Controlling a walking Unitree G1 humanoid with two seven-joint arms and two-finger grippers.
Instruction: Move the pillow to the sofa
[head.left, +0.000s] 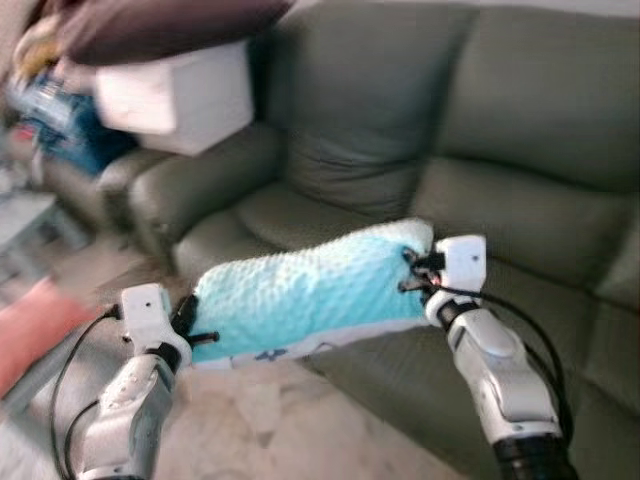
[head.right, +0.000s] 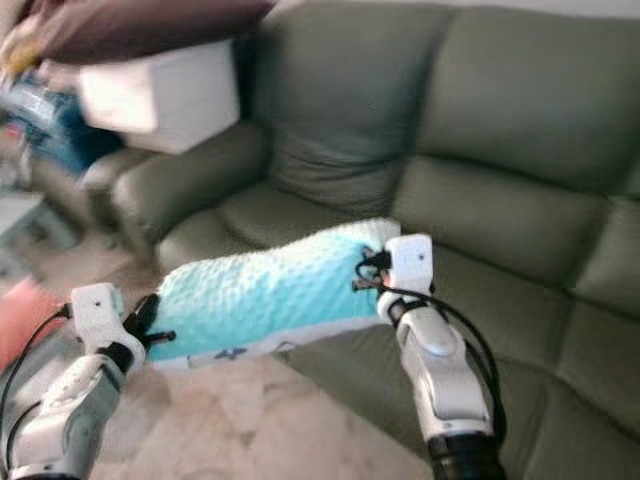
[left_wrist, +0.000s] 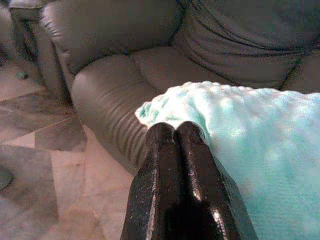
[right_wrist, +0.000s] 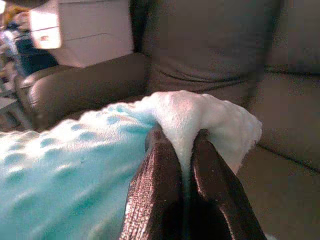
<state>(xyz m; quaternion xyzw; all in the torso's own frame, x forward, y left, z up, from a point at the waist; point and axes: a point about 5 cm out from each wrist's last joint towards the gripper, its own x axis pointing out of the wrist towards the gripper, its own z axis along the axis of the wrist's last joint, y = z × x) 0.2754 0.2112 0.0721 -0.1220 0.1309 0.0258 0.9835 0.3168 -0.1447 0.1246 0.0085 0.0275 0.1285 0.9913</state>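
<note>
1. The sofa (head.left: 480, 150) takes up most of the scene: dark olive-grey leather, deep seat cushions, fat back cushions, one rounded armrest on the robot's left. The head views are a little blurred.

2. Beyond that armrest stands a white box (head.left: 180, 95) with a dark brown cushion (head.left: 160, 25) lying on top of it, and there's a jumble of blue and yellow clutter further left (too smeared to name).

3. Below, a pale marbled floor (head.left: 270, 420) runs up to the sofa's front edge, and something pink (head.left: 35, 335) pokes in at the left border.

4. Now the pillow (head.left: 300, 290): turquoise, bumpy fleece, with a white underside showing along its lower edge. It hangs in the air, stretched between the two arms, tilted so the right end sits higher. It's in front of the sofa's seat edge, above the floor and the cushion front, and it doesn't look to be resting on the seat.

5. The right gripper (right_wrist: 182, 150) has its jaws clamped on the pillow's white corner; fabric bunches up between the two black fingers (right_wrist: 155, 185) in the right wrist view.

6. The left gripper (left_wrist: 176, 131) is at the pillow's lower end, jaws pressed together. They lie against the fleece edge, but I can't tell whether any fabric is pinched between them.
</note>
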